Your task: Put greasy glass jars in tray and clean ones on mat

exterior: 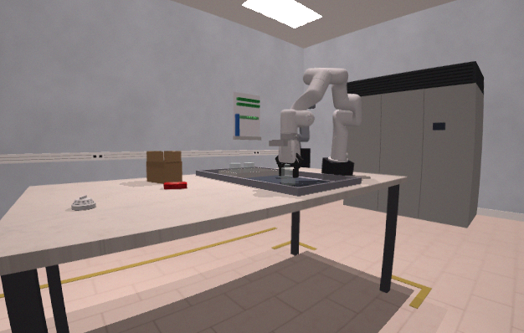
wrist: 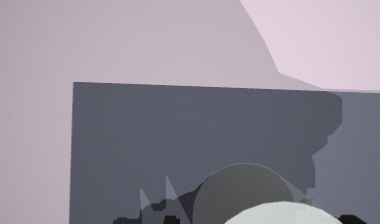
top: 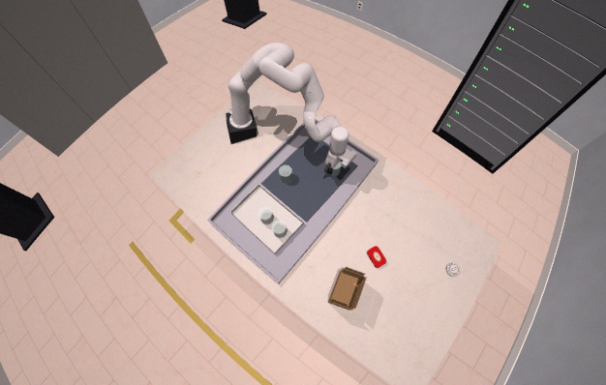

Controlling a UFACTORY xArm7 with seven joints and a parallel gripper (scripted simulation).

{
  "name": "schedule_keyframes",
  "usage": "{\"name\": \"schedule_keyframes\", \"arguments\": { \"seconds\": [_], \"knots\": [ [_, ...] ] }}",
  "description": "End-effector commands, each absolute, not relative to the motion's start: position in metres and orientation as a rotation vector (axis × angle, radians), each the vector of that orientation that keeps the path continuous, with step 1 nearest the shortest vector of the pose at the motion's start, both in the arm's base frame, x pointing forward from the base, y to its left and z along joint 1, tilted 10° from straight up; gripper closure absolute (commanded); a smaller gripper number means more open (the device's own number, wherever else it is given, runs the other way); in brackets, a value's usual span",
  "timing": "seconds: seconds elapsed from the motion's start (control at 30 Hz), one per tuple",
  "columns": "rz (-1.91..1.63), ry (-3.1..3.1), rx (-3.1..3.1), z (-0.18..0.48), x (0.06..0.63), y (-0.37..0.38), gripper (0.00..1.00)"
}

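Down at the far end of the dark grey rectangular drying mat (top: 310, 186), the white arm's black-fingered gripper (exterior: 287, 167) stands low with its jaws wide apart, straddling a pale glass jar (exterior: 285, 170) without clamping it; nothing is gripped. From the wrist camera only the jar's rounded top (wrist: 282, 216) shows at the bottom edge, with the mat's corner and the lilac basin floor beyond it. A second pale glass jar (top: 285, 170) stands alone on the mat, well apart from the gripper. Two more glass jars (top: 266, 215) (top: 280, 228) sit just beside each other in the white rectangular tray (top: 247, 205), which adjoins the mat inside the grey rimmed basin (top: 232, 237). Elsewhere on the beige table (top: 421, 300) lie a red flat case (top: 377, 256), an open brown cardboard box (top: 347, 288) and a small round silver object (top: 452, 269)
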State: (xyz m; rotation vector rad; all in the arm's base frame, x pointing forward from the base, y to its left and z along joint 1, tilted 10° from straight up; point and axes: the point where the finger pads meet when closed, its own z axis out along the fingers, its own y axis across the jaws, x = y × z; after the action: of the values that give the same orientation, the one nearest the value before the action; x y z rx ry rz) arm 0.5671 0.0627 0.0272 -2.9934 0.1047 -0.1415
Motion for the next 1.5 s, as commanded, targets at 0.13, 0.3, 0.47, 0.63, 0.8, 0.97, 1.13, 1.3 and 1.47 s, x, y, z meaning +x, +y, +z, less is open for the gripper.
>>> {"name": "schedule_keyframes", "arguments": {
  "seconds": [0.13,0.3,0.47,0.63,0.8,0.97,1.13,1.3,1.47],
  "knots": [
    [-0.15,0.106,-2.993,0.0294,0.569,0.0623,0.09],
    [-0.15,0.106,-2.993,0.0294,0.569,0.0623,0.12],
    [-0.15,0.106,-2.993,0.0294,0.569,0.0623,0.12],
    [-0.15,0.106,-2.993,0.0294,0.569,0.0623,0.12],
    [-0.15,0.106,-2.993,0.0294,0.569,0.0623,0.12],
    [-0.15,0.106,-2.993,0.0294,0.569,0.0623,0.15],
    [-0.15,0.106,-2.993,0.0294,0.569,0.0623,0.15],
    [-0.15,0.106,-2.993,0.0294,0.569,0.0623,0.15],
    [-0.15,0.106,-2.993,0.0294,0.569,0.0623,0.18]
  ]
}}
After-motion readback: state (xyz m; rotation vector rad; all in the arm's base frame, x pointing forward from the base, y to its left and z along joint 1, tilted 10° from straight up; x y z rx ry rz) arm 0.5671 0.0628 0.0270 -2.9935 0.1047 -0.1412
